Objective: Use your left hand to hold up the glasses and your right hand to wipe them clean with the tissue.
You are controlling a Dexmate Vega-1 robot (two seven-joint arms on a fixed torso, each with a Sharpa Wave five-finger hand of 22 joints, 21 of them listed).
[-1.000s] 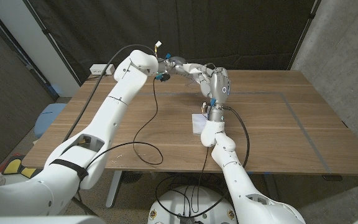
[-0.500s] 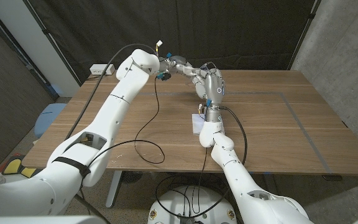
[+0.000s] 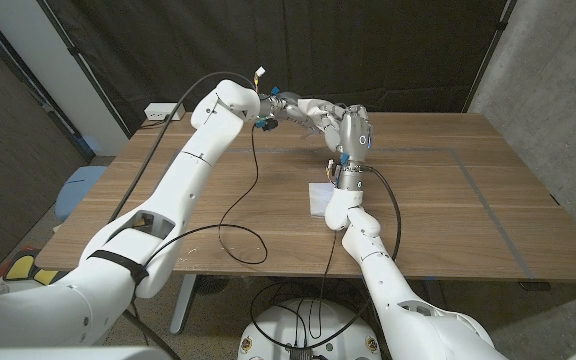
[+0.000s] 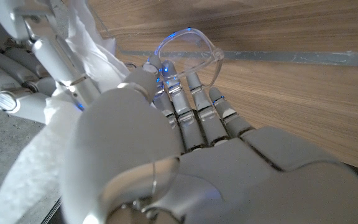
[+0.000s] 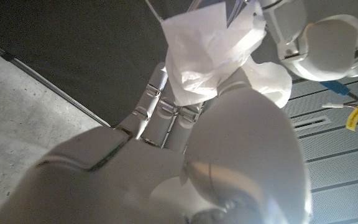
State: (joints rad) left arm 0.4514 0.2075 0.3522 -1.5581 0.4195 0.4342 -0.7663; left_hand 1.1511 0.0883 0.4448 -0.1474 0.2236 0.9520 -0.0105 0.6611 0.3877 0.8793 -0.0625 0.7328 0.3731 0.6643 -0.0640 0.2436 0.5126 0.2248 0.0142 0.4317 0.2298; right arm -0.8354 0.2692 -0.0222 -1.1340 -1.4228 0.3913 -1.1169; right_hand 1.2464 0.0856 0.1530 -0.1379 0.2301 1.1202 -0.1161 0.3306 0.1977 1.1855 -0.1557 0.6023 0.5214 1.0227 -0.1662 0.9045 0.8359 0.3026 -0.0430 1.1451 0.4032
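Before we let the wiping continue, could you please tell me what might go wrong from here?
1. The left robot hand holds the clear glasses only at its fingertips; pressure from wiping might twist them loose.
2. The tissue is loosely bunched in the right robot hand and might slip out.

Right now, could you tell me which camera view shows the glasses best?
The left wrist view: the clear glasses stand out against the table, held at the left hand's fingertips, one lens fully outlined. In the right wrist view the tissue covers them almost entirely. In the head view both hands meet far off and the glasses are too small to make out.
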